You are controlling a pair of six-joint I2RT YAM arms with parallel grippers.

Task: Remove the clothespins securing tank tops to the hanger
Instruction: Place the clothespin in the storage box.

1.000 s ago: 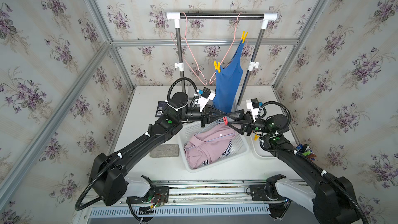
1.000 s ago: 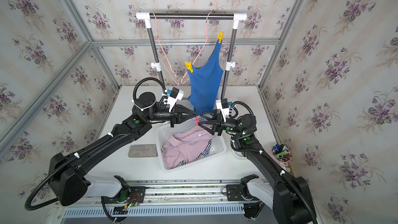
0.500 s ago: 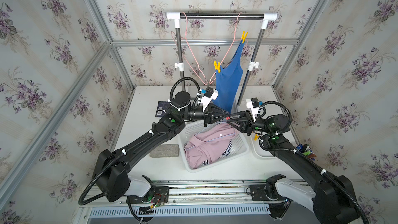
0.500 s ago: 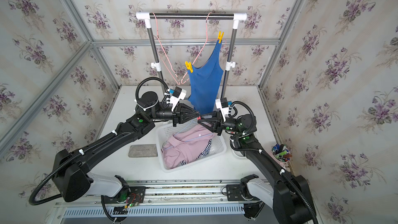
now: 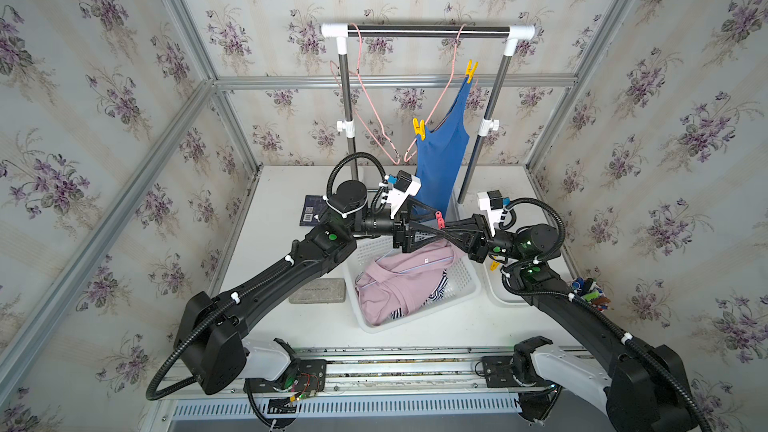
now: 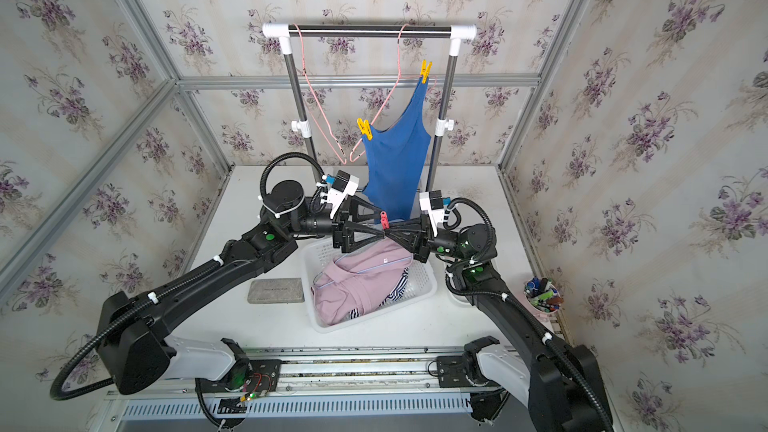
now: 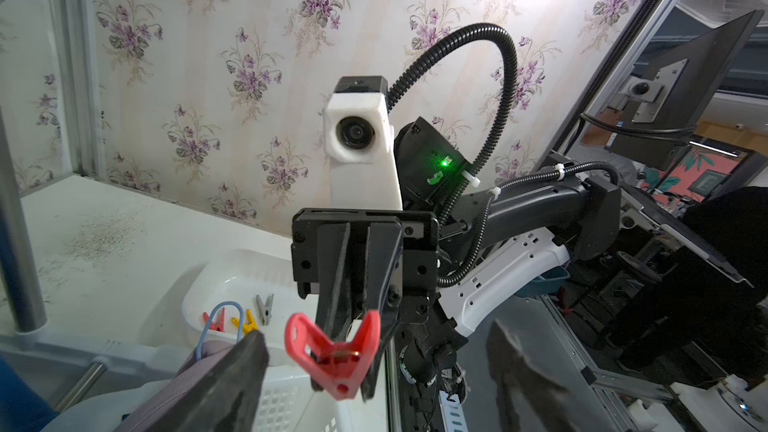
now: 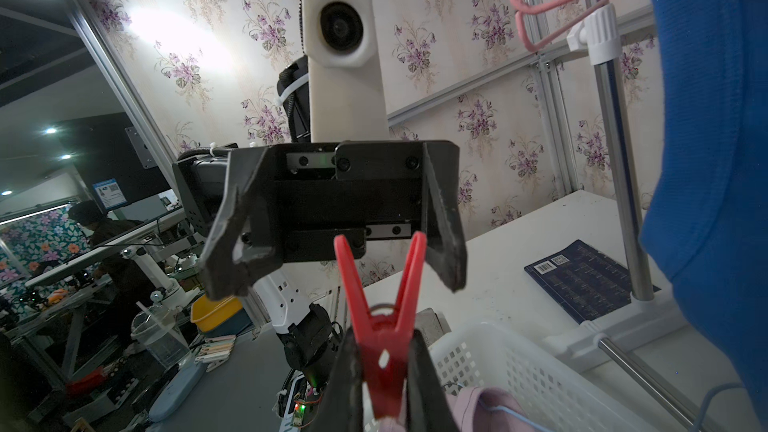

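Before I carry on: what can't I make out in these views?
Striped top: both top views, mostly buried under the pink top.
Pin tray: top views, mostly behind the right arm; left wrist view, partly behind the pink top.
Cup contents: top views, too small.

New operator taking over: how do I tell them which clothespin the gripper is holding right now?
Find the white laundry basket; above its far rim the grippers meet tip to tip. The red clothespin is pinched in the right gripper, the left gripper open around it. Unlike the two yellow clothespins on the hanging blue tank top, it is red.
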